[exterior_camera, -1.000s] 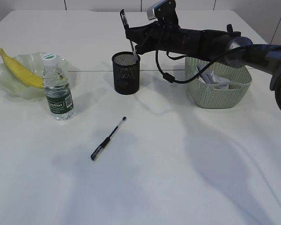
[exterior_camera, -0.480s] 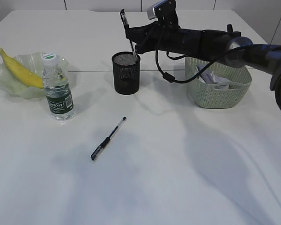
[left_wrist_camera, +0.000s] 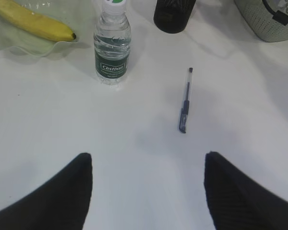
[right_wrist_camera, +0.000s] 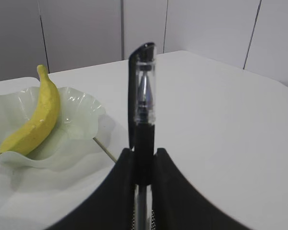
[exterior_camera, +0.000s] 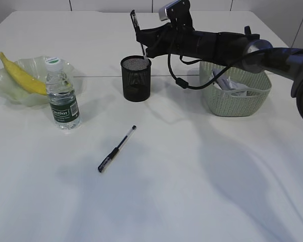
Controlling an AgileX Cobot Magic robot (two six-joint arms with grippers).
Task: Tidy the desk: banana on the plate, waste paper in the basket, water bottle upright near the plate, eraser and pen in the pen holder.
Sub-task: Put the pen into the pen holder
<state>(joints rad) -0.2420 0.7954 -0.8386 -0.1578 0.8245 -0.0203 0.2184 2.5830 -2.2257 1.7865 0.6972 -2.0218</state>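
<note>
Up top in the middle, the right gripper (exterior_camera: 143, 44) pinches a clear pen (exterior_camera: 137, 31) above the round black mesh pen holder (exterior_camera: 136, 78). Low down, the left gripper (left_wrist_camera: 149, 189) gapes wide over smooth white desk (exterior_camera: 192, 191). Another pen (exterior_camera: 116, 148) lies mid-frame, near the bottle (exterior_camera: 62, 96).

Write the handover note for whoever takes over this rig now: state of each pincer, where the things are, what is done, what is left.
Right pincer: shut on a pen, held upright over the pen holder.
Left pincer: open, holding nothing, above the desk.
Done: banana on the plate; water bottle upright beside the plate; paper in the basket.
Left: lower and release the held pen; pick up the second pen lying on the desk and put it in the holder. Eraser not visible; check the holder.
</note>
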